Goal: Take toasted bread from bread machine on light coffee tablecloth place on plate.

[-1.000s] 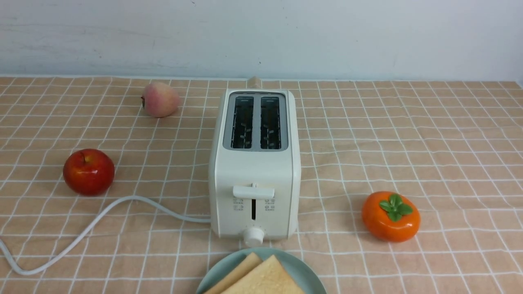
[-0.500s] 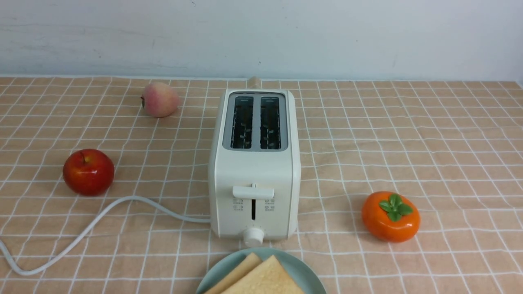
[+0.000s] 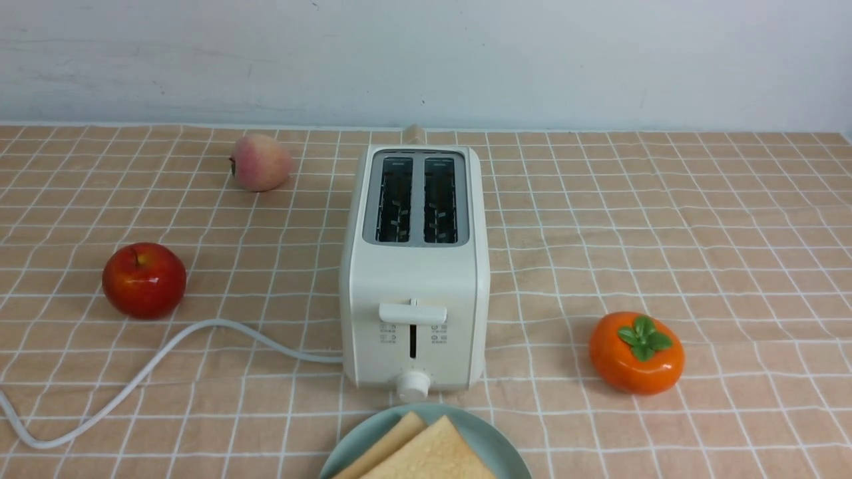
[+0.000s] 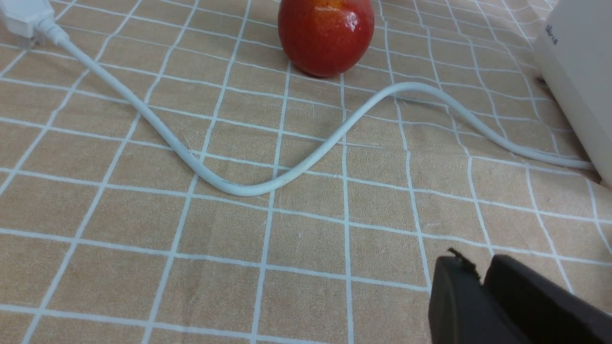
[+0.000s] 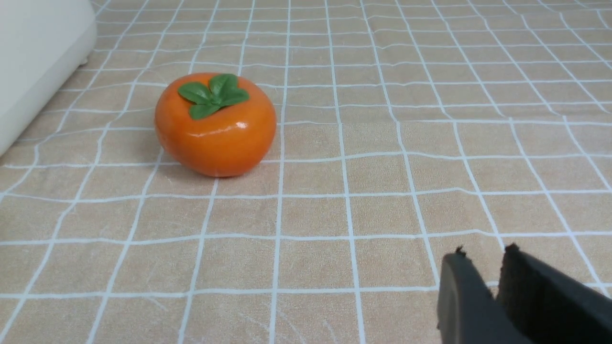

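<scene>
At the bottom centre of the front view, the plate [image 3: 496, 439] is cut by the frame edge and carries both slices of the toasted bread [image 3: 426, 452], overlapping. Just behind it stands the bread machine [image 3: 415, 279], its knob [image 3: 413, 385] close to the plate rim, lever [image 3: 413, 313] up, both slots dark and empty. Its white cord [image 3: 153, 362] snakes off to the lower left across the light coffee tablecloth [image 3: 665, 233]. A persimmon [image 3: 636, 352] sits right of centre, well apart from the toaster; a red apple [image 3: 144, 279] sits at the left just beyond the cord's curve, and a peach [image 3: 261, 162] lies farther back at upper left.

Neither arm appears in the front view. In the wrist views, the left gripper [image 4: 480, 277] and the right gripper [image 5: 483, 260] each show at lower right, fingers pressed nearly together with nothing between them, above bare cloth.
</scene>
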You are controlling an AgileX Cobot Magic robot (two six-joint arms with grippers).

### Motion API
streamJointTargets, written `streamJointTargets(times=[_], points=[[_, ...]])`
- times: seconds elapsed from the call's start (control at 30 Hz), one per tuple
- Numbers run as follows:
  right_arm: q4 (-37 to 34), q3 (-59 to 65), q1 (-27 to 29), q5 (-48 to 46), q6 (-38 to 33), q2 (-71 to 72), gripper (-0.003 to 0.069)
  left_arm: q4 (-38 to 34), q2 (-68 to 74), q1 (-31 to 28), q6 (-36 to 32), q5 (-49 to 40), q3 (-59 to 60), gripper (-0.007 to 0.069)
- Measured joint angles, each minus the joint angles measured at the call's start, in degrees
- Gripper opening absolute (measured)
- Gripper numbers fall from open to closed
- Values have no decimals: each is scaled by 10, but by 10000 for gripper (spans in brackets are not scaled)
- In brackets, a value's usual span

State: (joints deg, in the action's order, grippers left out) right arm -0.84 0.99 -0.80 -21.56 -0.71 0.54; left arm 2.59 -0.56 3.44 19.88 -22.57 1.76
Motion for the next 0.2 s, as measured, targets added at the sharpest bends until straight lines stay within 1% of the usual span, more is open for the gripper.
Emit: streamJointTargets(times=[0.2], points=[[0, 0, 0, 0, 0, 0, 141, 0, 0, 0, 0, 0, 0, 91]])
